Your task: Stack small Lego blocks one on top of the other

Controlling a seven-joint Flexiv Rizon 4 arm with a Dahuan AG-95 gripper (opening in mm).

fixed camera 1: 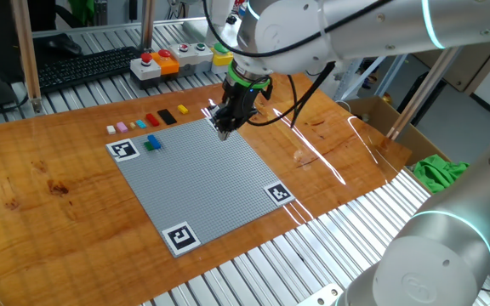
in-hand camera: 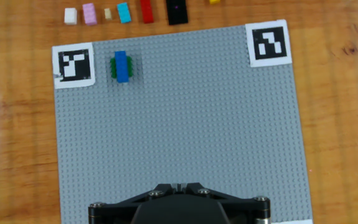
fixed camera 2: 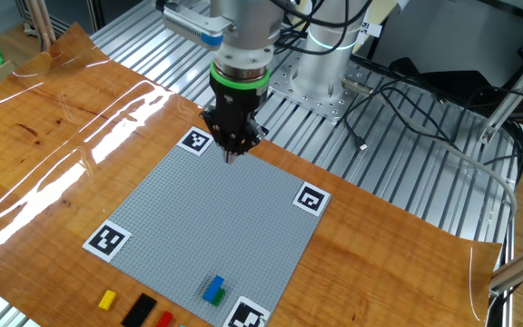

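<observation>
Gripper (fixed camera 2: pixel 233 153) closed over baseplate (fixed camera 2: pixel 198 227), blue-on-green stack (in-hand camera: pixel 121 66)

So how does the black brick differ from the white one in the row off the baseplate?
The black brick is clearly larger than the white brick, and dark against pale. The black one lies near the yellow end of the row; the white one is the end piece nearest the corner marker. Both rest loose on the wooden table, off the baseplate, unstacked.

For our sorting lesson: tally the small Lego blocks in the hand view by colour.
White: 1
Pink: 1
Tan: 1
Light blue: 1
Dark blue: 1
Green: 1
Red: 1
Black: 1
Yellow: 1
Total: 9
</observation>
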